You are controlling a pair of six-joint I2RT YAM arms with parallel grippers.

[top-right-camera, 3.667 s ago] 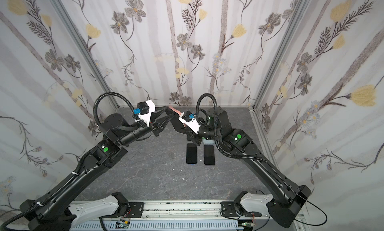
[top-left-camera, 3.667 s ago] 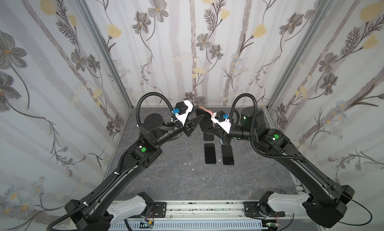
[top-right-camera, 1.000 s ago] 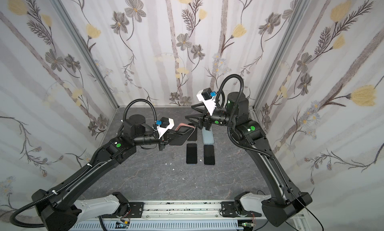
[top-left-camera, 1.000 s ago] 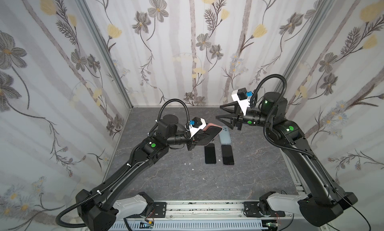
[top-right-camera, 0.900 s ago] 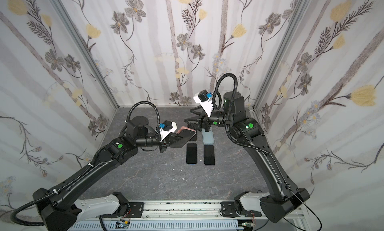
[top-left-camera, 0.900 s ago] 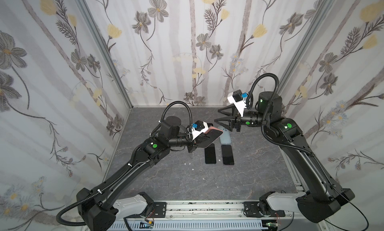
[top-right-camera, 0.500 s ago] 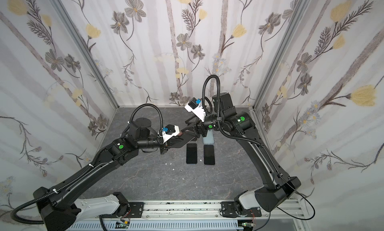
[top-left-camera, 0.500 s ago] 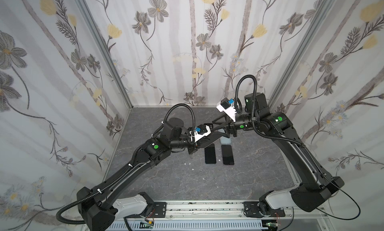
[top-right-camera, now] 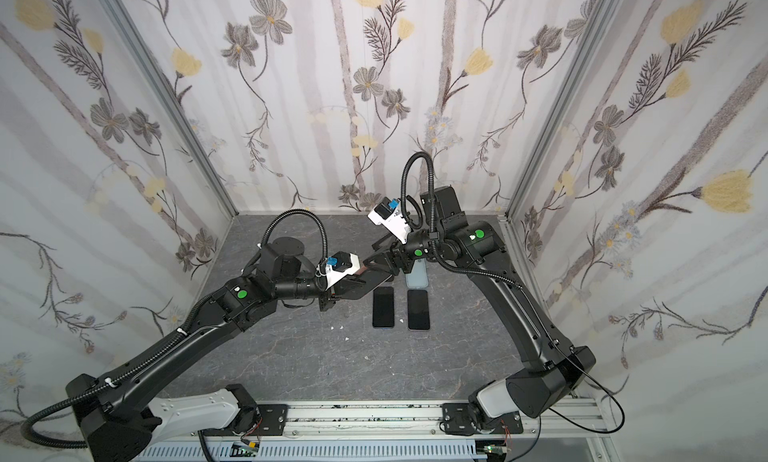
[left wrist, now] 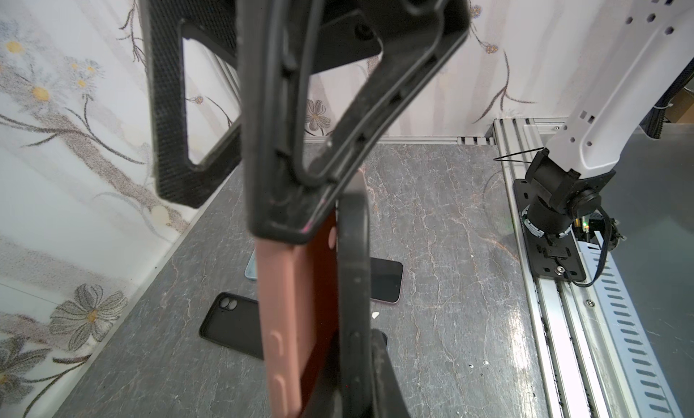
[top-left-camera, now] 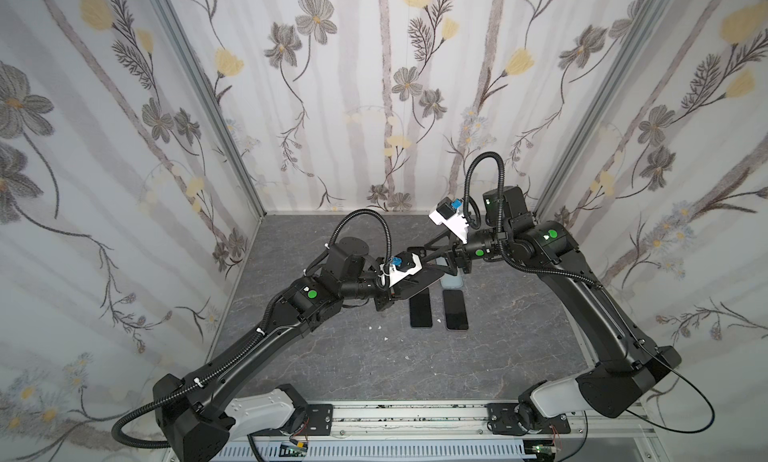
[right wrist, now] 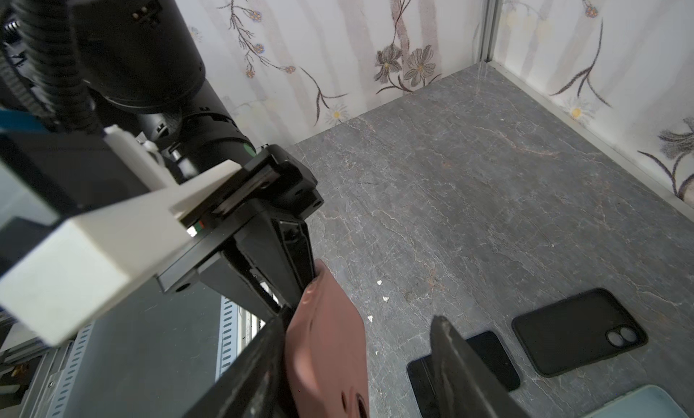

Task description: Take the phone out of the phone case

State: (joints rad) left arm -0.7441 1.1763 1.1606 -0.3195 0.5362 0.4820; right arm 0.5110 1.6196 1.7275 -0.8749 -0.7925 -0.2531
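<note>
Above the grey marble-patterned tabletop point(top-left-camera: 332, 356), toward its back middle, the left gripper point(right wrist: 294, 296) is clamped tight on one short end of a soft, rectangular pink phone case point(left wrist: 289, 322) and holds it in the air, roughly level in both top views. The slim black phone point(top-left-camera: 419, 282) shows there as the dark upper face of the case. In the left wrist view a strip of red lining shows between the pink side wall and a black edge, and how deep the phone sits cannot be told. The right gripper point(right wrist: 356, 318) meets the case's other end with its jaws apart. One finger point(right wrist: 259, 374) lies against the dark phone side and the other point(right wrist: 462, 371) stands clear, so it grips nothing. On the tabletop below, two black phones point(top-left-camera: 420, 310) lie flat side by side, a pale blue case point(top-right-camera: 417, 275) just behind them and an empty black case point(right wrist: 578, 333) near
</note>
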